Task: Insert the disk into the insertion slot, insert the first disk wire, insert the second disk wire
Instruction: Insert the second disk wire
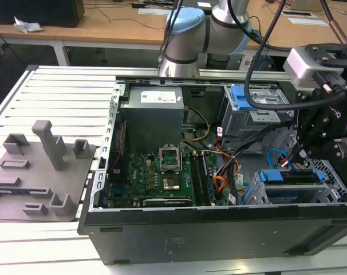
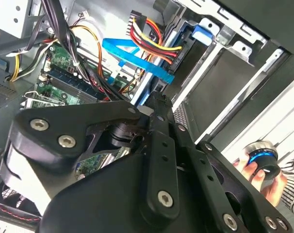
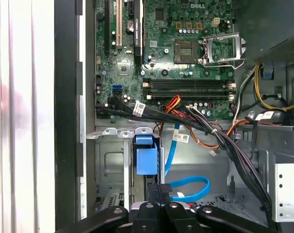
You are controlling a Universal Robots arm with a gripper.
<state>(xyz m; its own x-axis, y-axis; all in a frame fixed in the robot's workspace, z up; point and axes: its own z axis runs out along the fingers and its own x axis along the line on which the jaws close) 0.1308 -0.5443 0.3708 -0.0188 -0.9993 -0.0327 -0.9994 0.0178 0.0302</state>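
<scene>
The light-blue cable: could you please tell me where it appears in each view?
Exterior view: cable loops toward the view's right, past the motherboard.
Second wrist view: cable slants beside red-yellow wires.
First wrist view: cable loops beside blue latch.
Shared landmark: the green motherboard.

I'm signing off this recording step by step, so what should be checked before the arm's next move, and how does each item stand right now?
1. Disk seated: ok. The disk lies inside the insertion slot.
2. Hand placement: ok. The hand hangs over the disk's connector end.
3. First disk wire plugged in: cannot tell. The first disk wire runs toward the disk, but its far end is hidden.
4. Second disk wire plugged in: cannot tell. The second disk wire loops right beside the hand, and its plug is hidden.
</scene>
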